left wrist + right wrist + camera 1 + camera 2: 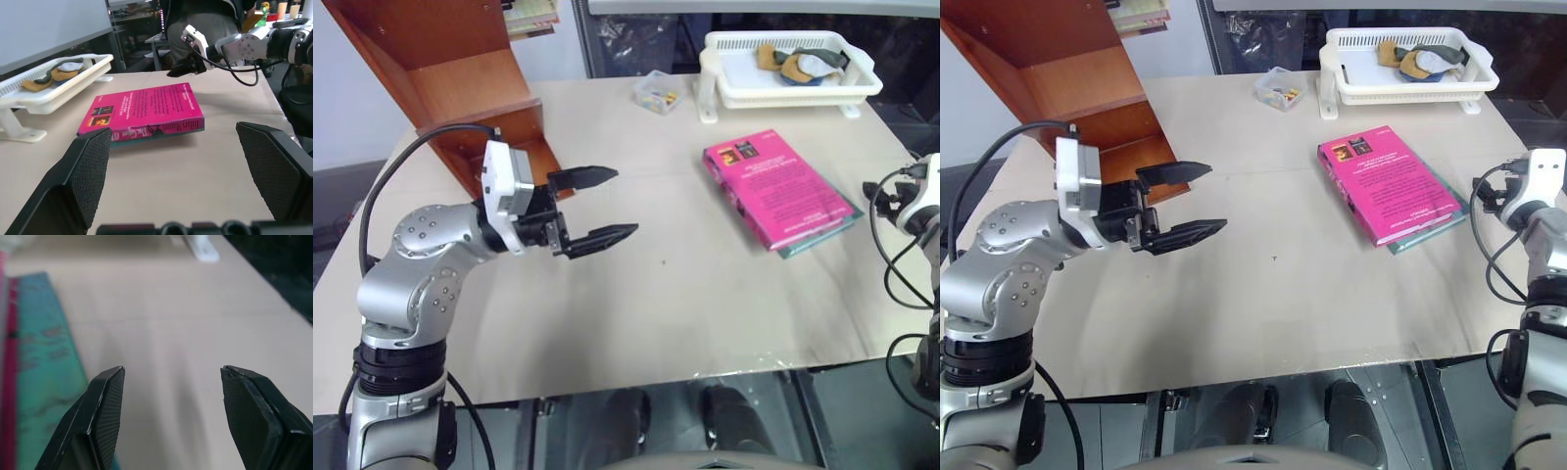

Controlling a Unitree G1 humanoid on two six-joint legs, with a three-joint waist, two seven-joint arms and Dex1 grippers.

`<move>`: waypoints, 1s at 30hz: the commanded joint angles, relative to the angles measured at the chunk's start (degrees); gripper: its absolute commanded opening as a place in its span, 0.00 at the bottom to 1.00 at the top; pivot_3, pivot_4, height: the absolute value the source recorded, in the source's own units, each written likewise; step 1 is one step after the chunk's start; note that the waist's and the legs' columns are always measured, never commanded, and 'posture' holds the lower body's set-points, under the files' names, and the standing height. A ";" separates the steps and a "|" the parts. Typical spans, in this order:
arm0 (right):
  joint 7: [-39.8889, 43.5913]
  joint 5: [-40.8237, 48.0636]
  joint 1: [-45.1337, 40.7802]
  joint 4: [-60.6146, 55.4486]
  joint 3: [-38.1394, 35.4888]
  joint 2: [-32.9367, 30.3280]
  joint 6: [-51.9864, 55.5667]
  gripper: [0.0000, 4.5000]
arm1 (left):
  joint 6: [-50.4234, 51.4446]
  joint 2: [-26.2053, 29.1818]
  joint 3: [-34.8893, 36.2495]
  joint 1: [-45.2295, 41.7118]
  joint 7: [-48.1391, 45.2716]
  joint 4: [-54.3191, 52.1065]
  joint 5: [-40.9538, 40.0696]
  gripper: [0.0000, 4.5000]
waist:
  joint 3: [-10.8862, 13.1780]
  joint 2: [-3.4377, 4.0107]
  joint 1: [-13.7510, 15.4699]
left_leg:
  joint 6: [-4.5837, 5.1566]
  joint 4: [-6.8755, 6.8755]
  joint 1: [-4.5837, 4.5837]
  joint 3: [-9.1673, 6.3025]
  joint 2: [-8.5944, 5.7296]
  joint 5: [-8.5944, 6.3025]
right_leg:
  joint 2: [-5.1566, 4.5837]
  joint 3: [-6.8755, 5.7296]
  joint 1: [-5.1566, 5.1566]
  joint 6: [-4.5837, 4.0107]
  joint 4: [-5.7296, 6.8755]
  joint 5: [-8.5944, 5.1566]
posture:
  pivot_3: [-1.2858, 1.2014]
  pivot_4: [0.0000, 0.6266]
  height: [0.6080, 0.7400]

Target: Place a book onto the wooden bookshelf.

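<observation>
The pink book (773,186) lies flat on the table to the right of centre, stacked on a teal-green book (824,233) whose edge sticks out beneath it. At the table's far left corner stands the wooden bookshelf (460,78), with open reddish-brown compartments. My left gripper (625,203) hovers open and empty above the table just in front of the shelf, pointing level toward the book, well apart from it. My right gripper (171,406) is open and empty low over the table at the right edge. The teal book (44,382) lies close beside one finger.
A white basket tray (783,96) holding small soft items stands at the back right. A small clear box (658,91) sits to its left. Some thin books (530,18) rest on top of the shelf. The table's front edge runs close below the arms.
</observation>
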 commanded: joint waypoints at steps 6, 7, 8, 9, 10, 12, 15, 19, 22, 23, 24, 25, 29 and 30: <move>1.10 0.37 -6.31 10.89 -1.17 0.52 -2.01 0.71 | -2.78 2.95 3.76 4.16 1.99 -1.82 1.11 1.00 | 0.00 0.00 -0.19 | 0.00 -0.05 0.01 0.01 0.00 0.00 | 0.01 0.02 0.00 0.00 -0.02 0.00 | 0.52 0.24 1.00; 2.39 0.36 -6.69 11.68 -0.90 0.56 -1.42 0.71 | -2.72 2.90 3.96 4.75 2.40 -2.19 0.89 1.00 | 0.00 0.00 -0.20 | 0.00 -0.06 0.01 0.02 0.00 0.00 | 0.01 0.02 0.00 0.00 -0.02 0.00 | 0.52 0.24 1.00; 3.99 0.20 -6.96 12.16 -0.40 0.57 -0.82 0.71 | -2.63 2.79 4.13 5.12 2.93 -2.56 0.62 1.00 | 0.00 0.00 -0.21 | 0.00 -0.06 0.01 0.02 0.01 0.00 | 0.01 0.02 0.00 0.00 -0.03 0.00 | 0.52 0.24 1.00; 5.95 0.39 -7.26 12.42 -0.13 0.66 0.08 0.71 | -2.63 2.76 4.20 5.43 3.40 -2.86 0.46 1.00 | 0.00 0.00 -0.23 | 0.00 -0.06 0.02 0.01 0.01 0.00 | 0.01 0.02 0.00 0.00 -0.03 0.00 | 0.52 0.24 1.00; 8.05 1.48 -7.69 12.48 -0.64 0.84 1.82 0.71 | -2.68 2.78 4.22 5.72 3.79 -3.11 0.39 1.00 | 0.00 0.00 -0.23 | 0.01 -0.06 0.02 0.01 0.02 0.00 | 0.02 0.01 0.00 0.00 -0.03 0.00 | 0.52 0.24 1.00; 11.62 3.07 -8.21 12.30 -1.19 1.08 4.81 0.71 | -2.91 2.65 4.42 6.10 4.41 -3.28 0.10 1.00 | 0.00 0.00 -0.23 | 0.01 -0.06 0.02 0.01 0.03 0.00 | 0.02 0.01 0.01 0.00 -0.03 0.00 | 0.52 0.24 1.00; 14.57 2.82 -7.89 11.88 0.01 1.34 7.56 0.71 | -2.12 2.02 5.05 6.22 5.66 -3.84 -1.71 1.00 | 0.00 0.00 -0.21 | 0.01 -0.07 0.02 0.00 0.03 -0.01 | 0.02 0.01 0.00 0.00 -0.03 0.00 | 0.52 0.24 1.00; 17.22 3.51 -7.78 11.47 0.26 2.04 11.32 0.71 | -2.31 2.25 4.86 6.98 6.31 -4.05 -1.70 1.00 | 0.00 0.00 -0.20 | 0.01 -0.08 0.03 0.00 0.03 -0.01 | 0.01 0.02 0.01 0.00 -0.03 0.00 | 0.52 0.24 1.00; 18.08 3.48 -7.63 10.91 0.56 2.57 12.37 0.71 | -2.18 2.45 4.98 7.01 6.57 -3.83 -2.10 1.00 | 0.00 0.00 -0.25 | 0.01 -0.08 0.05 0.00 0.03 -0.01 | 0.01 0.01 0.01 0.00 -0.02 0.00 | 0.52 0.24 1.00; 18.43 3.52 -7.63 10.81 0.64 2.72 12.77 0.71 | -2.19 2.55 4.98 7.03 6.56 -3.68 -2.16 1.00 | 0.00 0.00 -0.31 | 0.01 -0.08 0.05 0.00 0.03 -0.01 | 0.01 0.02 0.01 0.00 -0.02 0.00 | 0.52 0.24 1.00; 18.85 3.53 -7.58 10.74 0.79 2.93 13.05 0.71 | -2.31 2.68 4.81 7.10 6.54 -3.46 -1.88 1.00 | 0.00 0.00 -0.39 | 0.01 -0.08 0.06 0.00 0.04 -0.01 | 0.01 0.02 0.01 0.00 -0.02 0.00 | 0.52 0.24 1.00; 19.10 3.53 -7.53 10.65 0.87 3.10 13.25 0.71 | -2.41 2.78 4.69 7.14 6.49 -3.26 -1.67 1.00 | 0.00 0.00 -0.45 | 0.01 -0.08 0.05 0.00 0.04 -0.01 | 0.01 0.02 0.01 0.00 -0.02 0.00 | 0.52 0.24 1.00; 22.27 3.57 -6.26 8.64 2.07 4.20 14.90 0.71 | -2.43 2.78 4.57 6.92 6.62 -2.74 -1.49 1.00 | 0.00 0.00 -0.89 | 0.01 -0.09 0.06 0.00 0.04 -0.01 | 0.01 0.02 0.01 0.00 -0.02 0.00 | 0.52 0.24 1.00; 23.12 3.69 -5.66 7.83 2.40 4.54 15.56 0.71 | -2.41 2.72 4.45 6.86 6.72 -2.68 -1.42 1.00 | 0.00 -0.01 -0.97 | 0.00 -0.08 0.05 0.00 0.04 -0.01 | 0.01 0.02 0.01 0.00 -0.02 0.00 | 0.52 0.24 1.00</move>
